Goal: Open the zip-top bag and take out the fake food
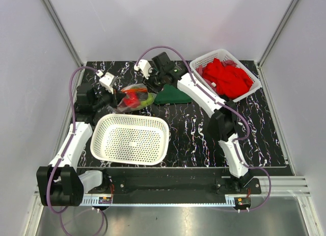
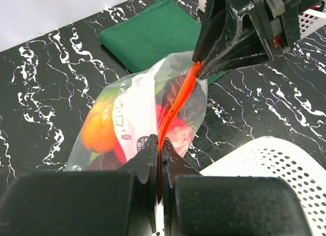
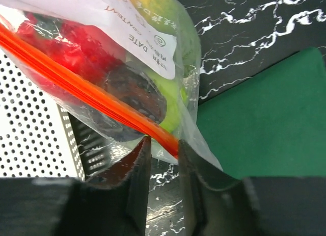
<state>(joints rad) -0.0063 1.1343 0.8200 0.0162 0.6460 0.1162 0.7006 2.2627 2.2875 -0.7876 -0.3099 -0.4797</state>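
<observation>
Your clear crinkly zip-top bag (image 1: 133, 97) sits just behind the near white holey basket (image 1: 130, 116), beside the folded green cloth (image 1: 172, 96). The plastic fake food (image 2: 99, 129) is inside it. The far white basket (image 1: 224, 51) holds red cloths (image 1: 226, 77). Your left fingers (image 2: 145, 162) pinch one end of the red-orange zip strip (image 2: 178, 96) tight. Your right arm reaches across, and your right fingers (image 3: 135, 169) sit around the other end. They do not pinch it yet.

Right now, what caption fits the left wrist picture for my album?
The left gripper pinches the orange zip strip of the zip-top bag, fake food inside.
</observation>
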